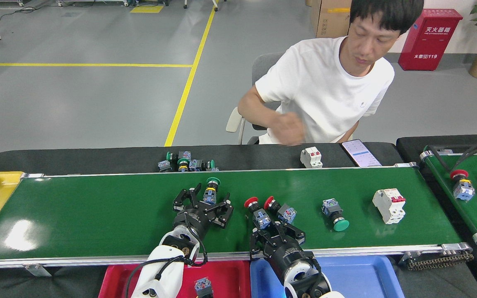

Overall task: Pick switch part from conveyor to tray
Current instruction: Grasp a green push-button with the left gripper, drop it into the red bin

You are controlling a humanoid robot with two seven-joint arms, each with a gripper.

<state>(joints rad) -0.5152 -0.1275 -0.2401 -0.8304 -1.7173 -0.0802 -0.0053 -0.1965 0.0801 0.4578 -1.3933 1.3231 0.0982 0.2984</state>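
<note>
The conveyor (97, 215) runs across the room, its glossy green belt framed by silver rails. Near the middle of the belt, toward its far edge, a green-capped push-button switch (211, 190) lies between the spread fingers of the left gripper (203, 203); the jaws stand wide open around it and do not appear to have closed on it. Just to the right, two red-capped switches (265, 210) lie side by side, touching or nearly so. The right gripper (278, 236) sits at their near ends, close to the belt's near rail, fingers parted, with nothing held that I can make out. Further right lies another switch with a green cap (334, 213), and beyond it, toward the right end of the belt, a white circuit breaker (389, 205).

Below the near rail a red tray (230, 277) holds one small switch part (202, 286), and a blue tray (367, 277) stands beside it. Behind the far rail, on the black cloth, rest a cluster of switches (186, 163), a second breaker (311, 157) and a phone (360, 152). A person in a white T-shirt (325, 91) sits behind them.
</note>
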